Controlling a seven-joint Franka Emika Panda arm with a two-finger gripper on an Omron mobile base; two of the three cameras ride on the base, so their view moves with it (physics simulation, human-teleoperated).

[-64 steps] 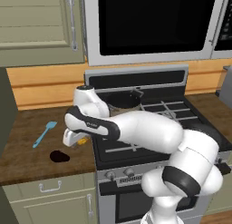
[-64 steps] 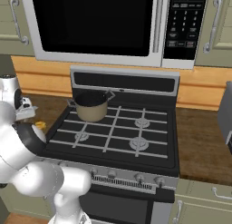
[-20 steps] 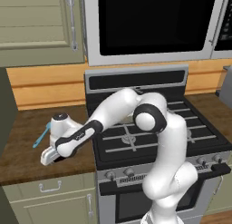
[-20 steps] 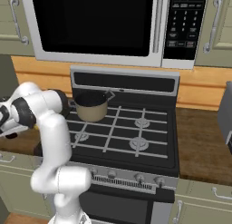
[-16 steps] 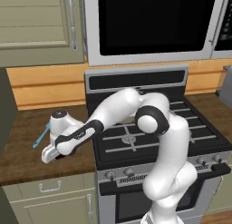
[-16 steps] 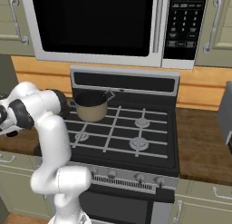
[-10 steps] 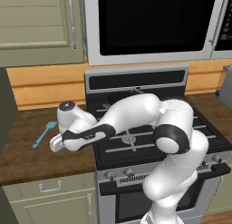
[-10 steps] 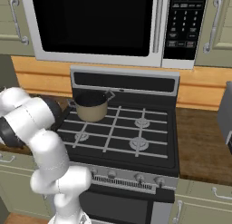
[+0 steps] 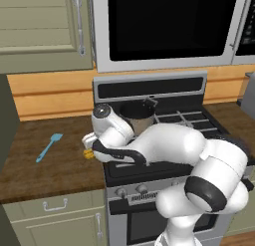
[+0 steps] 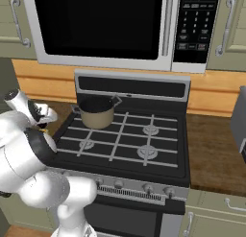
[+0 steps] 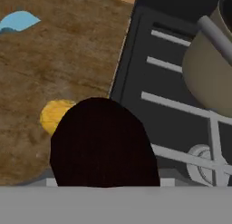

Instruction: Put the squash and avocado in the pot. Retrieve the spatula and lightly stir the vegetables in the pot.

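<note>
The arm bends low and leftward from the base, its forearm lying across the front left corner of the stove (image 9: 149,166), with the wrist over the seam where the stove meets the wooden counter (image 9: 45,165); the gripper (image 9: 89,139) sits at that edge, seen from the right as a white hand (image 10: 42,113) just left of the stove; the avocado (image 11: 103,143) looms large and dark right at the camera on the hand, between where the fingers would stand, but the fingers themselves are hidden, so whether it is clamped I cannot tell; the squash (image 11: 54,114) lies on the counter just behind the avocado, close to the stove edge, and peeps out yellow under the hand (image 9: 88,154); the pot (image 10: 97,112) stands on the rear left burner, near the wrist; the spatula (image 9: 49,147) lies on the counter, well left of the hand.
</note>
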